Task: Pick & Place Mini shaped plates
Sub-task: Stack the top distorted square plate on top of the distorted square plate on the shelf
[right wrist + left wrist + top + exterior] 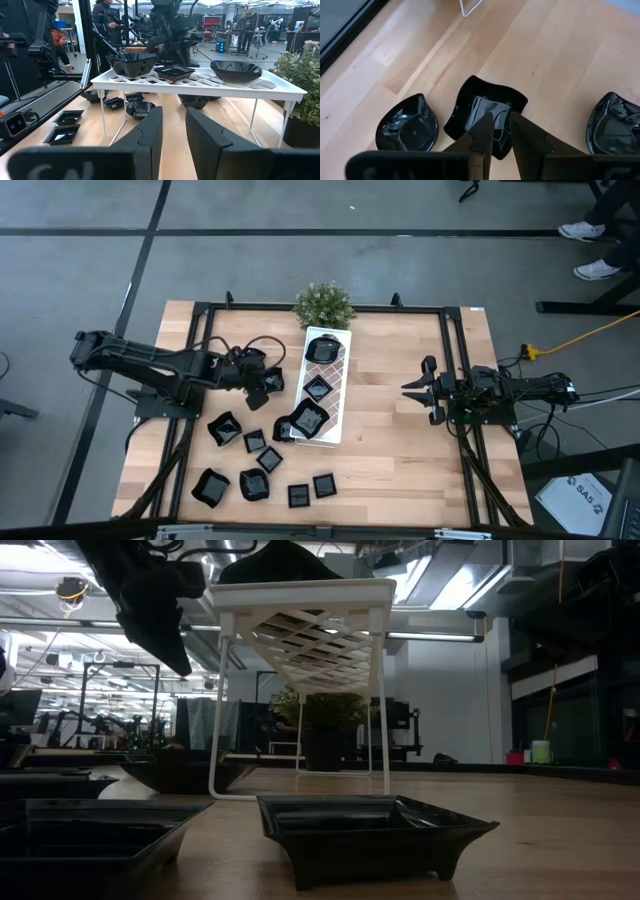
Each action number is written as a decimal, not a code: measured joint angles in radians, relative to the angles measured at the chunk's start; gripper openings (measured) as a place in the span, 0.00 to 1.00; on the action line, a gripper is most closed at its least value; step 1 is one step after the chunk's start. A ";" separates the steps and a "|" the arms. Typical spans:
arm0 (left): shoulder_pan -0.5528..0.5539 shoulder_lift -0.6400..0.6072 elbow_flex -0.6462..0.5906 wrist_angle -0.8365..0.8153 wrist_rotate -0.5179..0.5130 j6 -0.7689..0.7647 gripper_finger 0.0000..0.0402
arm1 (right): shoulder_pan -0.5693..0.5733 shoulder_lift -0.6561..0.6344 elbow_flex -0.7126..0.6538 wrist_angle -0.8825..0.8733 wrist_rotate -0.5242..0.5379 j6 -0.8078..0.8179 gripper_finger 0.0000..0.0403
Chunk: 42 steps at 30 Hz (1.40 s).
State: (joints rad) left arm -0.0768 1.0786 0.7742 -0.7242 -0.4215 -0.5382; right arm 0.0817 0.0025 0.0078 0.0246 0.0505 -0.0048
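Several small glossy black plates lie on the wooden table, among them a leaf-shaped one (407,129) and one at the front (365,830). Three more sit on the white lattice tray (338,405): (323,348), (317,388), (305,420). My left gripper (501,120) hangs left of the tray, slanting down, open by a narrow gap, above a wavy-edged square plate (490,100) that lies flat on the wood. In the low view its fingers (178,655) are well clear of the table. My right gripper (173,117) waits open and level at the table's right (412,390).
The tray stands on thin white legs (384,700), with plates under and beside it. A small green potted plant (323,305) stands at the far edge behind the tray. Bare wood lies between the tray and my right gripper. People show in the room beyond the table.
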 joint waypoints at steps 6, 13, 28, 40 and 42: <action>0.050 0.000 0.000 0.000 0.027 0.038 0.15 | 0.000 0.000 0.000 0.000 0.000 0.000 0.21; 0.135 0.000 0.000 -0.001 0.108 0.130 0.15 | 0.000 0.000 0.000 0.000 0.000 0.000 0.21; 0.193 0.073 0.000 -0.128 0.180 0.289 0.15 | 0.000 0.000 0.000 0.000 0.000 0.000 0.21; 0.143 0.174 0.000 -0.099 0.234 0.434 0.15 | 0.000 0.000 0.000 0.000 0.000 0.000 0.21; 0.122 0.174 0.000 -0.084 0.241 0.456 0.15 | 0.000 0.000 0.000 0.000 0.000 0.000 0.21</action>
State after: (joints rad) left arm 0.0457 1.2530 0.7742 -0.8080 -0.1806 -0.0818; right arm 0.0818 0.0029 0.0078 0.0246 0.0505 -0.0048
